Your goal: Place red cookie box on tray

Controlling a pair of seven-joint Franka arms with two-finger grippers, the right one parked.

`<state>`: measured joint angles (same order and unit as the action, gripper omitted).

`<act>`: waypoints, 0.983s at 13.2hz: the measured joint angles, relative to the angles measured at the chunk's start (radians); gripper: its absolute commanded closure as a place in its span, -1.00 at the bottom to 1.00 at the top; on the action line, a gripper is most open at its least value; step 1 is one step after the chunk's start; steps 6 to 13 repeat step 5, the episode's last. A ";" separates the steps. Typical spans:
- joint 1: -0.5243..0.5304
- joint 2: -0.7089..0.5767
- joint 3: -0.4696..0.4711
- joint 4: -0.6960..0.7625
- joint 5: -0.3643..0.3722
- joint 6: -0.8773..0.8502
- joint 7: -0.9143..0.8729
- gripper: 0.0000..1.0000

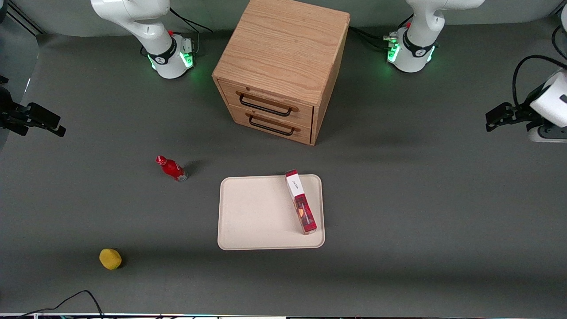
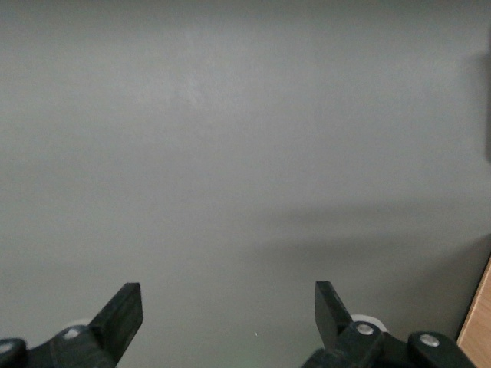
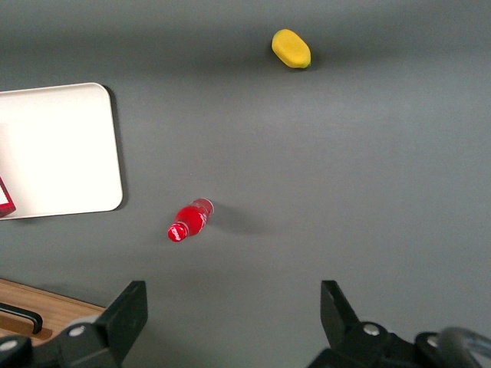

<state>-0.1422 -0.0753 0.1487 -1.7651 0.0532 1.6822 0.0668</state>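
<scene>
One red cookie box (image 1: 300, 203) on tray (image 1: 257, 217); fingers (image 2: 123, 313) apart.

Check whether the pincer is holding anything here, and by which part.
Nothing is held. The pincer is open over bare table toward the working arm's end, and the box lies on the tray.

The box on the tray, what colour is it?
Dark red with a white end, seen best in the front view: box on tray.
</scene>
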 measured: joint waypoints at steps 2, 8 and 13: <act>-0.013 0.011 0.006 0.037 0.000 -0.019 0.000 -1.00; -0.046 0.034 0.030 0.050 0.000 -0.030 -0.018 -1.00; -0.046 0.034 0.030 0.050 0.000 -0.030 -0.018 -1.00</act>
